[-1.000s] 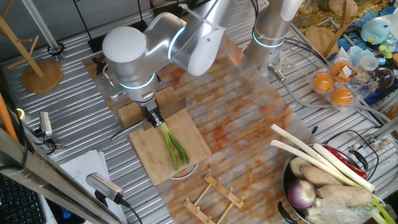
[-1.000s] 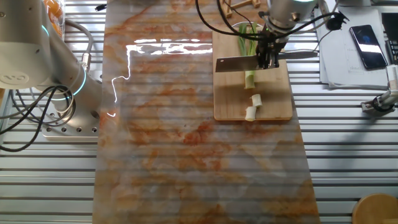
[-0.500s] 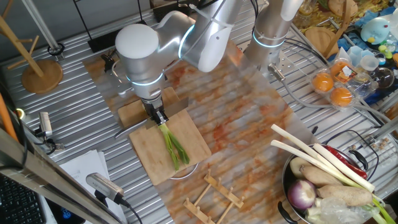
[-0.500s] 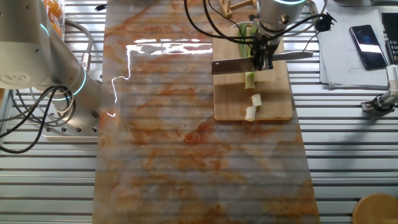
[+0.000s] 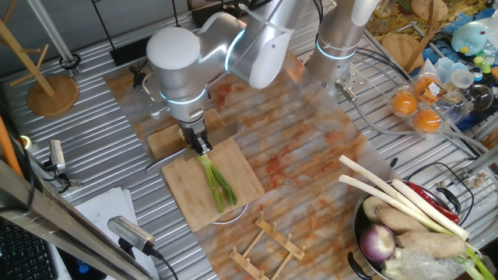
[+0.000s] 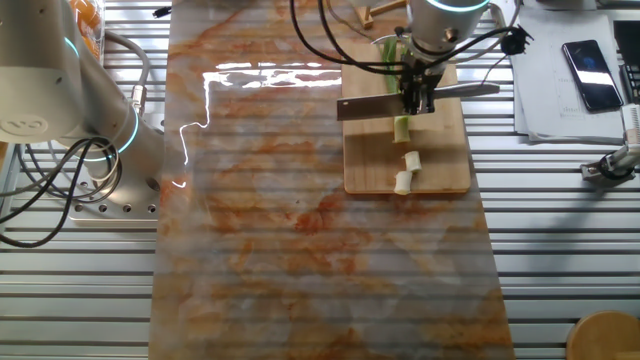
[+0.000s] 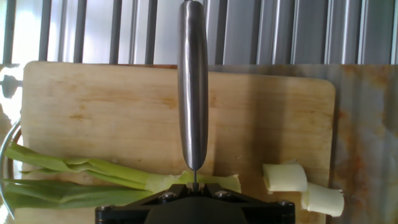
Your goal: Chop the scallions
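1. A scallion stalk (image 6: 399,124) lies on a wooden cutting board (image 6: 440,170) near one long edge of the tabletop, its green leaves (image 5: 219,183) trailing past the board's end.
2. Two short cut white bits (image 6: 407,171) sit on the board just beside the stalk's white end.
3. The gripper (image 6: 417,92) is clenched on the blade of a cleaver (image 6: 366,106), held above the stalk.
4. Judged by look, the stalk is light, soft and round, so it may roll or shift under the blade.
5. Nothing pins it; the firmer white base suits cutting better than the limp leaves.
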Controlling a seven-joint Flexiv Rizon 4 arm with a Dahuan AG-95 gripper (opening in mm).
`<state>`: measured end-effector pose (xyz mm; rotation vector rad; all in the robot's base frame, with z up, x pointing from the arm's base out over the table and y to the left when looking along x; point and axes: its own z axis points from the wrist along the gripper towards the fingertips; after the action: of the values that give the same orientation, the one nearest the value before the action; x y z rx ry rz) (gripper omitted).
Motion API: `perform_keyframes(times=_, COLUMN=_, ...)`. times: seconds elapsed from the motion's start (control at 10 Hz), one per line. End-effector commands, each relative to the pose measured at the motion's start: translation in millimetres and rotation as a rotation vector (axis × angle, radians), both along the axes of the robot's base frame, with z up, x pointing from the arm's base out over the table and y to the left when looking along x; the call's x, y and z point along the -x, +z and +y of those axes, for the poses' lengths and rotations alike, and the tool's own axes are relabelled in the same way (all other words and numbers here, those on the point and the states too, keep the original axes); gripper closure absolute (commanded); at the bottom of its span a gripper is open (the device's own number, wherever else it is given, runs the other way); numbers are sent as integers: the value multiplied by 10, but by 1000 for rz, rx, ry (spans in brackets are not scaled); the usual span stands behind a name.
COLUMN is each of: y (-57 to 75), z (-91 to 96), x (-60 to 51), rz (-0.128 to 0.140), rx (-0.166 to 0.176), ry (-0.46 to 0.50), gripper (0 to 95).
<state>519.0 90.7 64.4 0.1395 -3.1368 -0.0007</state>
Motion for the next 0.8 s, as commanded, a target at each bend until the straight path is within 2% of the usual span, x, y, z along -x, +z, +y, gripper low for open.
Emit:
perform_keyframes(times=0.1, y=-7, z=7, x=-11, rz=-6, rx=-1, ry=0, gripper=950)
perform_keyframes(times=0.5, y=-72, z=26, x=-17, rz=-13, rx=-2, ry=2, gripper=950)
perform_keyframes(times=0.8, y=-50, z=30, x=-16, rz=-8, rx=-3, ry=6, gripper=950)
